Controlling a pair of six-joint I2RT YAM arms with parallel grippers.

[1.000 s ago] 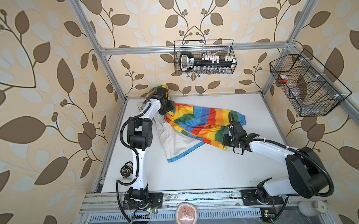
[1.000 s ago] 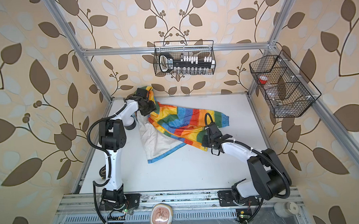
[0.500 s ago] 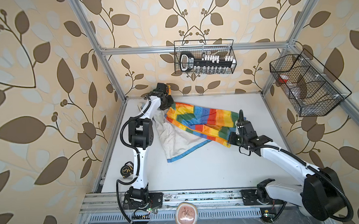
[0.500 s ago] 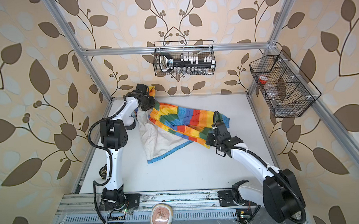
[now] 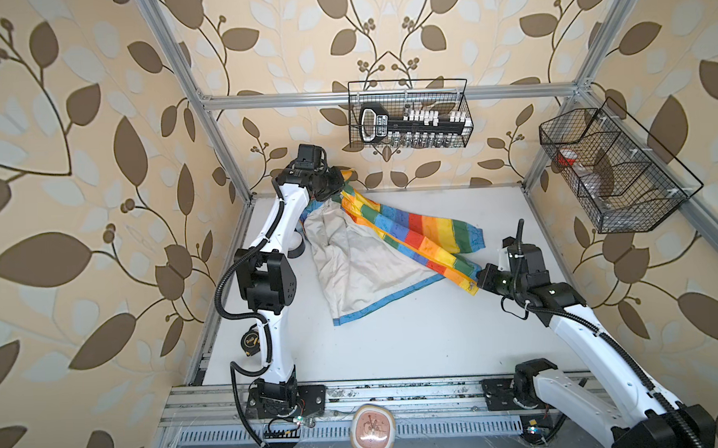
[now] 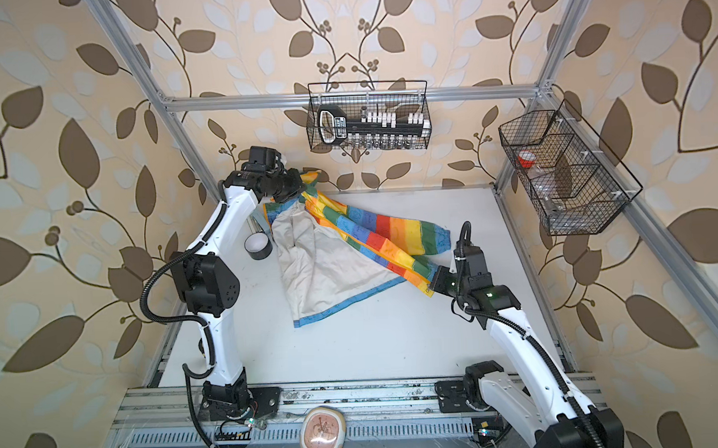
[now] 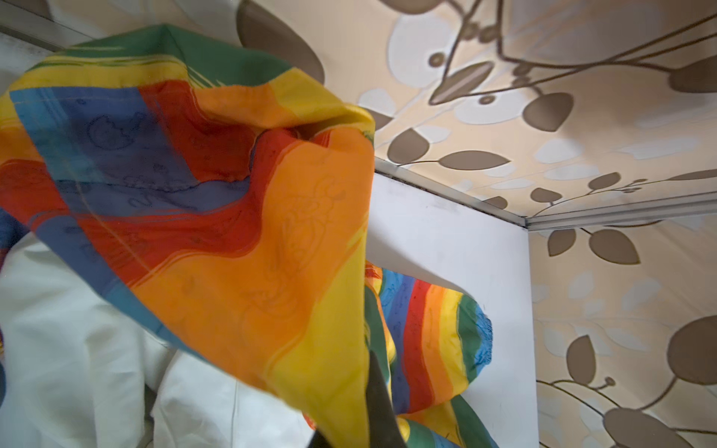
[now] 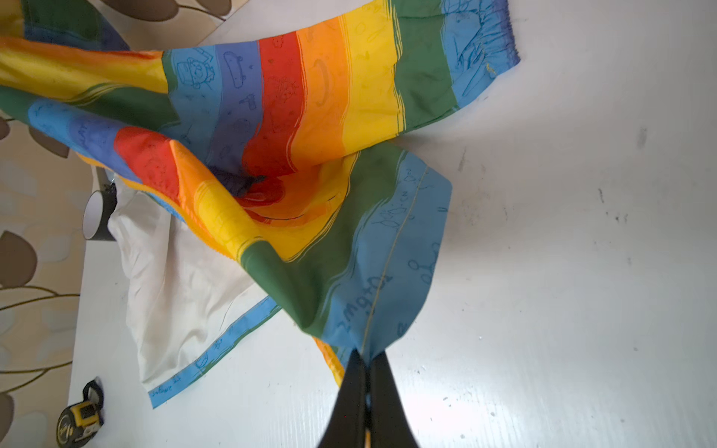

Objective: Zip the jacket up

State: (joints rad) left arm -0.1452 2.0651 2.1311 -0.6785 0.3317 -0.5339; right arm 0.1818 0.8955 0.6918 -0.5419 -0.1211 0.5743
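Over the white table (image 5: 396, 348), just in front of the back basket (image 5: 405, 82), holding the jacket (image 5: 416, 231) stretched into a taut rainbow band with white lining (image 5: 350, 258) drooping beneath, seemingly straightening the front edge ready for zipping: clamping bunched cloth in the pressed-together left pincer (image 5: 334, 183) close under the basket, pinching the blue hem corner (image 8: 388, 271) in the right pincer (image 8: 366, 353) farther forward and right of it. Storing a black-and-white tool set (image 5: 411, 125) inside that basket; keeping a red-capped thing (image 5: 569, 157) in the side basket (image 5: 569, 115), well right of it.
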